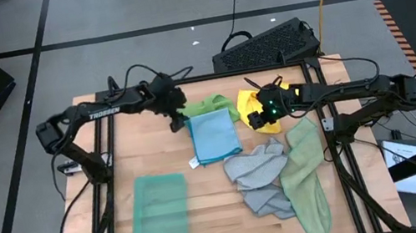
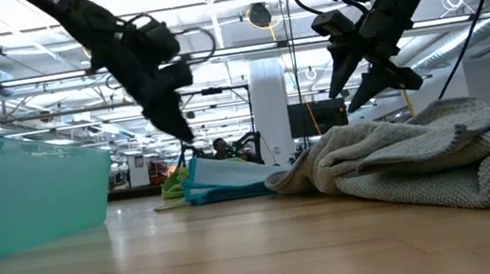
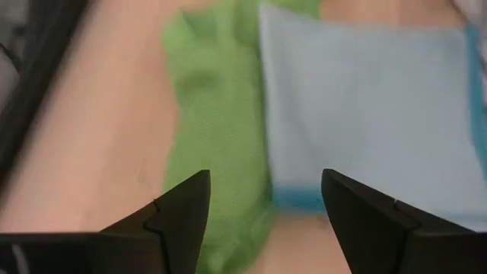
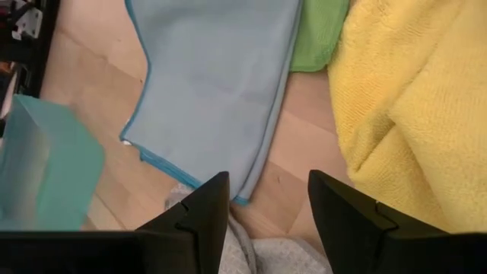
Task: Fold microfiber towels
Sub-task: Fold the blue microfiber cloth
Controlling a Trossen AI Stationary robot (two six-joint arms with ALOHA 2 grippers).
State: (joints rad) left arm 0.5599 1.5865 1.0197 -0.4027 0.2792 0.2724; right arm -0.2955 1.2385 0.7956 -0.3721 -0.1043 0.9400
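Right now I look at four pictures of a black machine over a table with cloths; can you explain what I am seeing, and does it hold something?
It is a robot with two dark arms at a wooden table. One picture looks down from above, one looks level along the tabletop, and two come from cameras on the arms' wrists. The left gripper hangs with open fingers beside the light blue towel and the bright green towel, holding nothing. The right gripper hovers open over the yellow towel, also empty. A teal plastic tub sits on the table; grey towels and a pale sage one lie crumpled.
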